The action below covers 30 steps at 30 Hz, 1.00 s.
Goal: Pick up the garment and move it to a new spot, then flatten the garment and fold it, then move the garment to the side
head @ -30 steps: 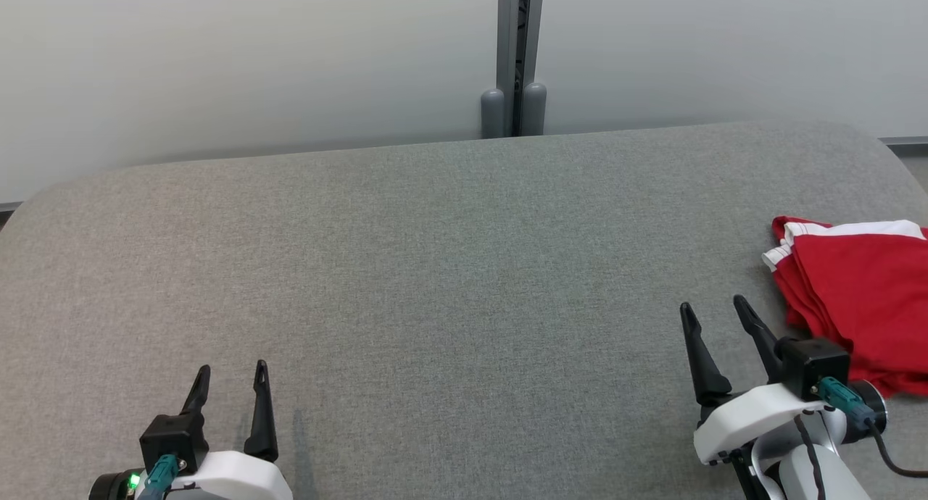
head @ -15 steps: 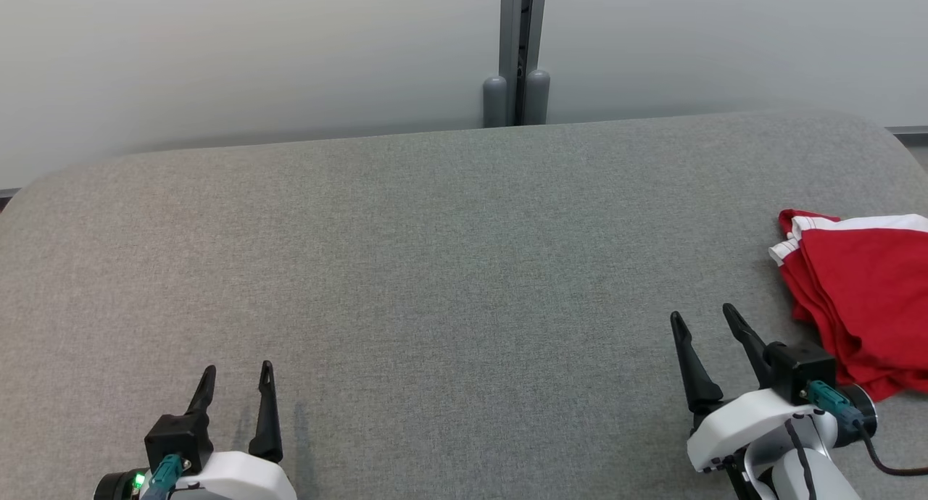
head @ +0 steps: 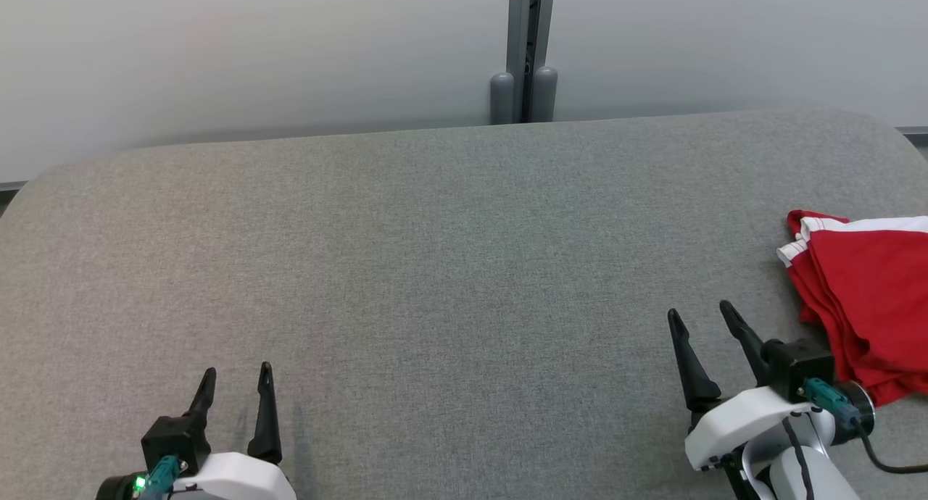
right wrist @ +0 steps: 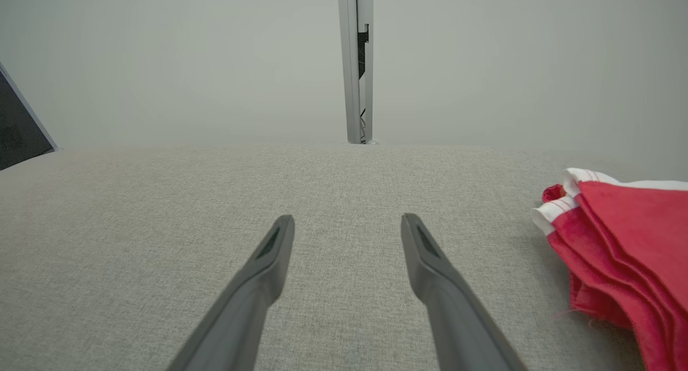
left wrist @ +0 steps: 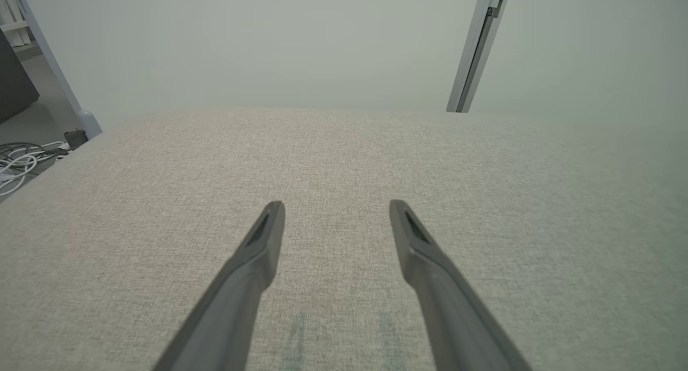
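Note:
The garment (head: 866, 304) is red with white trim and lies folded in layers at the right edge of the grey upholstered surface (head: 449, 268); the right wrist view has it (right wrist: 623, 242) at the right too. My right gripper (head: 699, 313) stands open just left of the garment, apart from it, with nothing between its fingers (right wrist: 269, 263). Down at the lower left, my left gripper (head: 237, 371) is open as well and holds nothing. Its fingers (left wrist: 258, 247) hover over bare grey fabric.
Behind the surface rises a pale wall with a grey vertical post (head: 523, 51). Beyond the surface's left edge, white cables (left wrist: 16, 161) lie on the floor. The surface's corners are rounded, and the garment runs past the right border of the head view.
The head camera has shifted a little, so the whole picture moved. The right gripper has drawn slightly back and left from the garment. The left gripper and the garment stay put.

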Available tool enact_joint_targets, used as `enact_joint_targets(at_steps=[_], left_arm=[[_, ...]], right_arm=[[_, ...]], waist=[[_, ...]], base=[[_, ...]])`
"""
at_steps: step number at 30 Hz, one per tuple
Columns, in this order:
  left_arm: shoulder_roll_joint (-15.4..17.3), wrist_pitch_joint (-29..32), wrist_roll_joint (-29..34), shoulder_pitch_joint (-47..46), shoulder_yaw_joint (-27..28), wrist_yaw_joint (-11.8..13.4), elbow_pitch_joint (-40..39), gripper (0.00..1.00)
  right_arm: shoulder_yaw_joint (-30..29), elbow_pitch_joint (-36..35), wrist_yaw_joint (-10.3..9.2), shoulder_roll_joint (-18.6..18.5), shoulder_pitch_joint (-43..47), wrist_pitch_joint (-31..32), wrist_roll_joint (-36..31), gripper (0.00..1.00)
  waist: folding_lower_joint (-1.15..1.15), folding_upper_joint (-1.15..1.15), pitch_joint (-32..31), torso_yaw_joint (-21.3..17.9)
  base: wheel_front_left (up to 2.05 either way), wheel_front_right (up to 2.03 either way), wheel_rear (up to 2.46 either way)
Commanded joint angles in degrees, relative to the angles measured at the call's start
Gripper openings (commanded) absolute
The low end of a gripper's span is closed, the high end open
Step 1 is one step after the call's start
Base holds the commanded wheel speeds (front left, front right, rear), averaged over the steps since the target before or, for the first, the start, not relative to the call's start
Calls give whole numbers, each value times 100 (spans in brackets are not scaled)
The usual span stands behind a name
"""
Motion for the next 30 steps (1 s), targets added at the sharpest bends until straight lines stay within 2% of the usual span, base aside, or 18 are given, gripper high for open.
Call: enact_joint_targets(at_steps=[1,5,30], left_arm=[[0,1,-2,-1,1,-1,1,0],[-50,31,-59,57,2,-2,186,0],[-26,695,-2625,-49,229,-317,-245,0]], right_arm=[[1,2,0,0,0,0,1,0],[-19,152,0,51,172,26,49,0],[-412,-430,0,25,365,693,2690,0]], waist=[[0,0,0,0],[0,0,-1,1],[0,0,-70,35]], base=[[0,0,0],[0,0,0],[0,0,0]])
